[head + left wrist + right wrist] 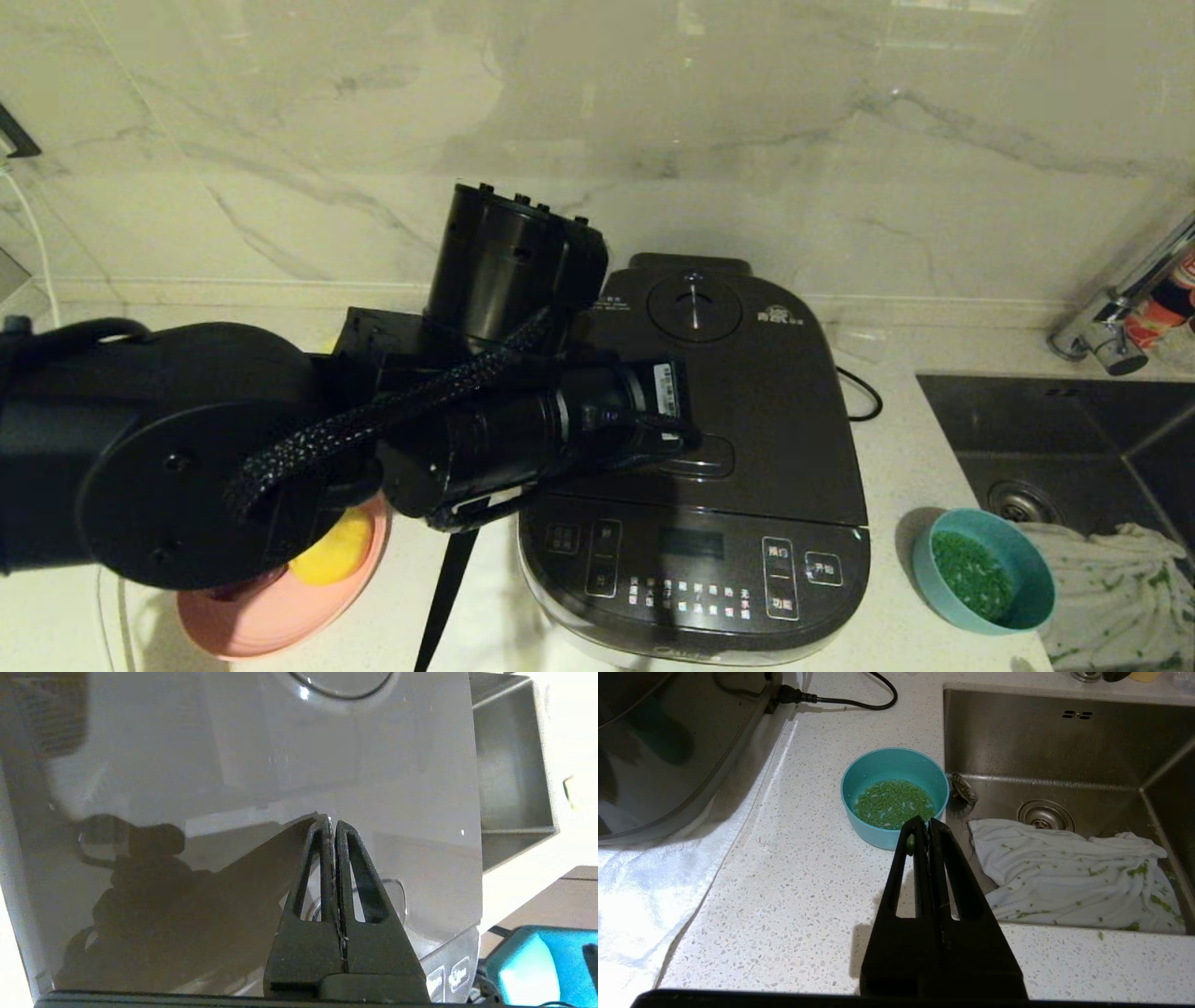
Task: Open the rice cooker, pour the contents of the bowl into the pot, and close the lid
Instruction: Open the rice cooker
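The rice cooker (709, 457) stands on the pale speckled surface (794, 896) with its lid (738, 392) down, so the pot inside is hidden. The left arm reaches across from the robot's left, and the left claw (332, 823) sits over the glossy dark lid near the long release button (695, 457) above the control panel (695, 569). In the left wrist view its two fingers are pressed together with nothing between them, the tips very close to the lid's surface; whether they touch it I cannot tell.

The teal bowl (982, 569) rests on the surface to the right of the cooker, just beside the edge of the sink (1064, 742), well apart from the left claw. The green contents (893, 803) lie across its bottom. The right claw (923, 823) hangs above the surface near the bowl, on the side nearer the robot, its fingers closed and holding nothing.

A white cloth (1069, 877) flecked with green bits lies in the sink. A pink plate (280, 607) with a yellow item on it sits left of the cooker, partly under the left arm.
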`<state>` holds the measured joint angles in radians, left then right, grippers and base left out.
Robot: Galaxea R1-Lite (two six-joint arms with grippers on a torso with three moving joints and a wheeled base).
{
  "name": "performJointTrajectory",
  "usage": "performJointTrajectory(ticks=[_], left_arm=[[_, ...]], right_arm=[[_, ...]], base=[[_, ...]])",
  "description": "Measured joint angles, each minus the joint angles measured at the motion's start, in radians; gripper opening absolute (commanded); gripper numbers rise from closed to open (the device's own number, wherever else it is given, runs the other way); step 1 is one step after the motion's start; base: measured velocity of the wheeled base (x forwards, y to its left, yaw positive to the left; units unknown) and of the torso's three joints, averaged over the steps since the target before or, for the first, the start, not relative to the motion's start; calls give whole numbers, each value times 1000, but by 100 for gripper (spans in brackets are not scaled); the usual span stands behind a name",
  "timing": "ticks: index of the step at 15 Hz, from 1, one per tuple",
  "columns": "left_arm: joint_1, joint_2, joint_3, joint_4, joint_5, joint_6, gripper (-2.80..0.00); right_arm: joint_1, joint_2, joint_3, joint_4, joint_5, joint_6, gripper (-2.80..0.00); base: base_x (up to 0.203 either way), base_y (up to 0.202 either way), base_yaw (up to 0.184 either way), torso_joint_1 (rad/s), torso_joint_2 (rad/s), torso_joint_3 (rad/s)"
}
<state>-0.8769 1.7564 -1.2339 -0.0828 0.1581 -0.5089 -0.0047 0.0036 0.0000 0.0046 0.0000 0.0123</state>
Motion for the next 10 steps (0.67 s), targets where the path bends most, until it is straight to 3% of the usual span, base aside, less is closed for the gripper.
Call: performJointTrajectory(ticks=[10], left_arm=[[-17, -15, 59, -2, 2, -12, -280]], right_arm=[[0, 0, 0, 0, 0, 0, -280]], base=[[0, 0, 0, 0, 0, 0]])
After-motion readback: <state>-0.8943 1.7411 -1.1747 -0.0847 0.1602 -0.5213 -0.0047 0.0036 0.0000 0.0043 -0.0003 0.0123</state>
